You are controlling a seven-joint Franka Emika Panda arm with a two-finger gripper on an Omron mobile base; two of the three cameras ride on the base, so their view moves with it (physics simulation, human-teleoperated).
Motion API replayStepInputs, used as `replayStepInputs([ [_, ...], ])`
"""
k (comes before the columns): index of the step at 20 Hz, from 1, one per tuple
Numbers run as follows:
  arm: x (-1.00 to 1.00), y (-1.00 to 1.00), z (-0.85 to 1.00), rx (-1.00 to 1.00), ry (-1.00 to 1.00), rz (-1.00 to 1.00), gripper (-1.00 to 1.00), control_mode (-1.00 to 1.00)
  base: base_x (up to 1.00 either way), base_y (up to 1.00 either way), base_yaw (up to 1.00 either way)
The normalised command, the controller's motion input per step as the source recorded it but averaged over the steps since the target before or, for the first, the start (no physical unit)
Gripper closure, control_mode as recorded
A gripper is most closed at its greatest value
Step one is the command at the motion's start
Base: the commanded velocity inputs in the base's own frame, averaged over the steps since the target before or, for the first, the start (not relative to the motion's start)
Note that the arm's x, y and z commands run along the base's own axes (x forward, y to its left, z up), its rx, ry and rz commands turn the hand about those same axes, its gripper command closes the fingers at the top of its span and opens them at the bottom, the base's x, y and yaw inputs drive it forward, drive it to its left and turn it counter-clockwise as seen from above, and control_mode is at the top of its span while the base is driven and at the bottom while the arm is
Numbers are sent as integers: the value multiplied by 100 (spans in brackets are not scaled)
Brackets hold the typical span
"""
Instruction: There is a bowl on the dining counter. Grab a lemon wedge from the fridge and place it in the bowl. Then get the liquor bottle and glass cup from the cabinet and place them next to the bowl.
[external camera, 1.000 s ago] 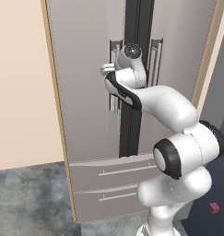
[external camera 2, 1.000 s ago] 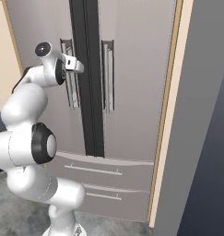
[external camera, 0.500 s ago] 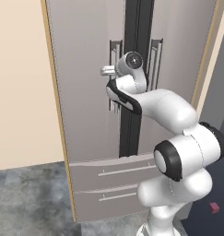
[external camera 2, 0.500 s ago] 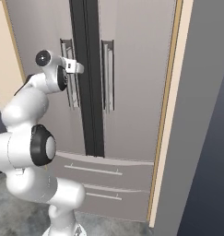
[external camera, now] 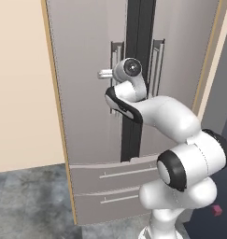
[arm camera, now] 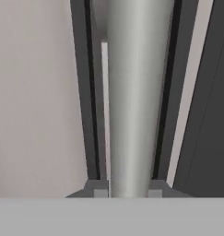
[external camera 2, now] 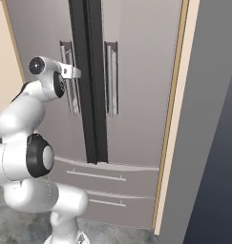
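From the base cameras my gripper [external camera 2: 75, 72] sits at the fridge [external camera 2: 136, 71] left door's handle [external camera 2: 68, 76]; the hand camera alone shows my fingertips [arm camera: 96, 188] pressed against that bar, gripping it.

You will find no readable text, label, brand mark, number or sign anywhere here. The fridge [external camera: 87, 93] presents plain grey steel door panels and drawer fronts with no lettering, and its vertical bar handle [arm camera: 136, 101], seen close up in the hand view, is a bare grey surface without any marking. The tan panel [external camera: 21, 84] beside the fridge is likewise unmarked.
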Motion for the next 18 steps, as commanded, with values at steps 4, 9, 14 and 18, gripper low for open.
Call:
replayStepInputs([
  [4, -82, 55, 0, 1, 0, 0, 100, -100, 0, 0, 0],
  [9, -100, 64, 8, 2, 0, 0, 100, -100, 0, 0, 0],
  [14, -100, 88, 12, 4, 0, 2, 100, -100, 0, 0, 0],
  [18, -82, 100, 6, 1, 4, 4, 100, -100, 0, 0, 0],
])
